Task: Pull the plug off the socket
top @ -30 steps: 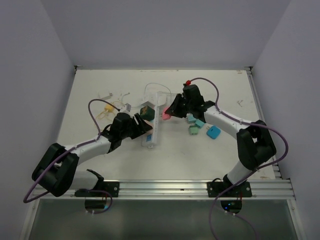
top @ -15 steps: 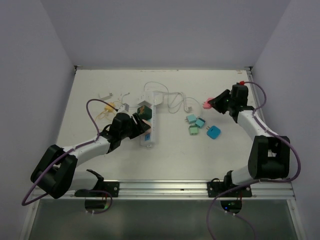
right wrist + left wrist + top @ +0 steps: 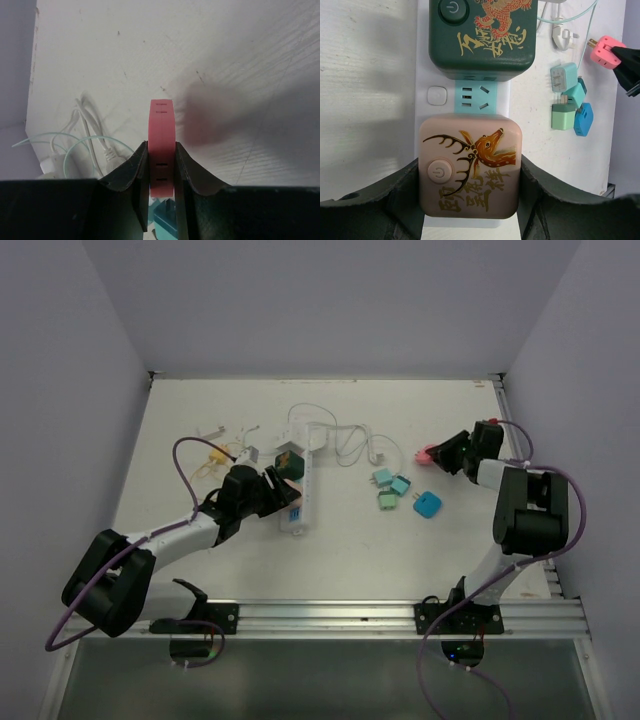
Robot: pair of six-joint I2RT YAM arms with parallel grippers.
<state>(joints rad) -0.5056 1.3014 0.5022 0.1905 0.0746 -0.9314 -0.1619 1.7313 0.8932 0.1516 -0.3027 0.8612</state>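
The white power strip (image 3: 306, 502) lies mid-table; in the left wrist view its teal outlet (image 3: 476, 97) shows between two cube adapters. A dark green adapter (image 3: 483, 32) and a pink deer-printed adapter (image 3: 470, 145) sit plugged into it. My left gripper (image 3: 281, 496) (image 3: 470, 170) is closed around the sides of the pink deer adapter. My right gripper (image 3: 443, 453) (image 3: 161, 160) is shut on a small pink plug (image 3: 426, 454) (image 3: 162, 122), held far right of the strip, low over the table. The plug also shows in the left wrist view (image 3: 606, 51).
Small green, teal and blue plugs (image 3: 398, 490) lie loose right of the strip, a blue one (image 3: 427, 504) farthest right. The strip's thin white cord (image 3: 350, 443) coils behind them. Yellow and white small parts (image 3: 216, 453) lie at the left. A metal rail (image 3: 520, 460) edges the table's right.
My right arm has swung from the power strip out to the right with the pink plug in its jaws. My left gripper has stayed on the pink deer adapter.
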